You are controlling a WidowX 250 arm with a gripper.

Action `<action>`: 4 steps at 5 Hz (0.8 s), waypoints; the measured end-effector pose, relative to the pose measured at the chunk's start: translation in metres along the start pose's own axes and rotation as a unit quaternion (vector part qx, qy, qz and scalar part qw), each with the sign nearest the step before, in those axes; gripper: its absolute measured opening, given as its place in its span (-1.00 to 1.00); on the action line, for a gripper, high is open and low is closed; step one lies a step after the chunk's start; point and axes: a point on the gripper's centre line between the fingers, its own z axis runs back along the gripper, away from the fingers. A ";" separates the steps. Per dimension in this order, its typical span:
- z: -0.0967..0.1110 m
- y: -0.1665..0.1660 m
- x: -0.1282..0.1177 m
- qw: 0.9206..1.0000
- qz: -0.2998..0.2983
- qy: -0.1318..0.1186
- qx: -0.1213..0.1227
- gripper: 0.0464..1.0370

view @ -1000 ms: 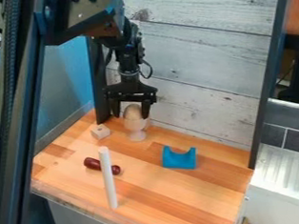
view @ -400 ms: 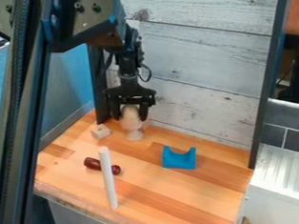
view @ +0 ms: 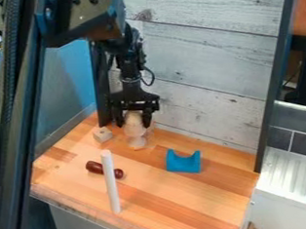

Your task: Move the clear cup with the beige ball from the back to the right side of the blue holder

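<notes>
My gripper (view: 134, 122) hangs at the back left of the wooden counter (view: 207, 206), close to the pale wall. Directly at it is a light wooden, egg-shaped piece (view: 133, 118) on a pale stemmed cup (view: 137, 142), upright over the counter. Whether the piece is gripped cannot be told. Just left of the cup lies a small wooden block (view: 103, 134).
A white upright stick (view: 111, 182) stands at the front left, with a dark red rod (view: 95, 167) lying behind it. Right of centre is a blue cradle-shaped block (view: 183, 162). A dark post (view: 272, 104) borders the right side.
My gripper has come down, and slightly to the left. The egg-shaped piece and the cup have shifted a little left and lower in the view. The other objects have kept their places.
</notes>
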 end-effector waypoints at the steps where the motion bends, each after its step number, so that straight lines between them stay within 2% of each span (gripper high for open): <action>1: 0.028 -0.004 0.000 1.000 0.002 -0.021 -0.009 0.65; 2: 0.052 -0.023 -0.011 0.999 -0.015 -0.035 -0.023 0.65; 4: 0.062 -0.061 -0.043 0.996 -0.067 -0.029 -0.048 0.65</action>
